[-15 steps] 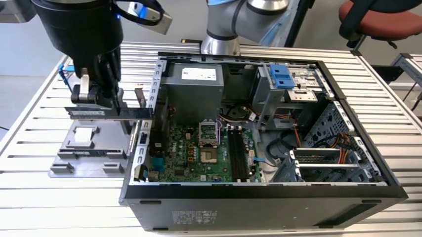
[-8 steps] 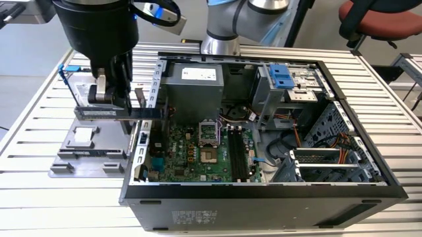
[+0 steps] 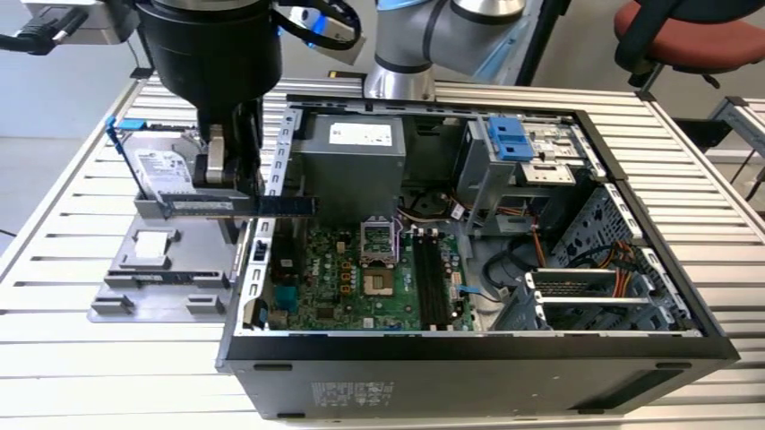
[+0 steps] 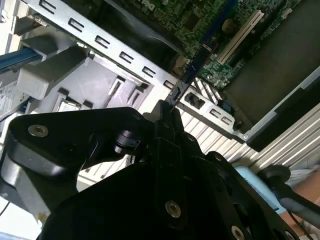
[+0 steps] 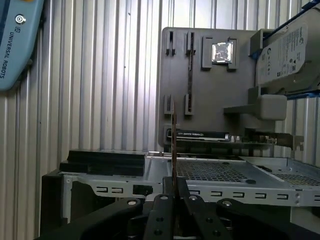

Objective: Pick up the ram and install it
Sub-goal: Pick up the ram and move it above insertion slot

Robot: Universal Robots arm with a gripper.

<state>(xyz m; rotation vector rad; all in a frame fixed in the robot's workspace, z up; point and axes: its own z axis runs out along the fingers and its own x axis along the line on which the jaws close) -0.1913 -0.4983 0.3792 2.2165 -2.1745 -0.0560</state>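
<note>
Between tray (image 3: 143, 291) and case (image 3: 278, 143), gripper (image 3: 233, 186) is clamped on the lifted ram (image 3: 287, 205); carrying is underway, I judge, and seating needs it turned along the slots (image 3: 433, 278).

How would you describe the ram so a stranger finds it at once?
Find the open computer case, then its wall on the exterior view's left. There the pincer grips the ram: a long, thin, dark stick held in the air, unlike the silver hard drive standing in the grey tray.
</note>
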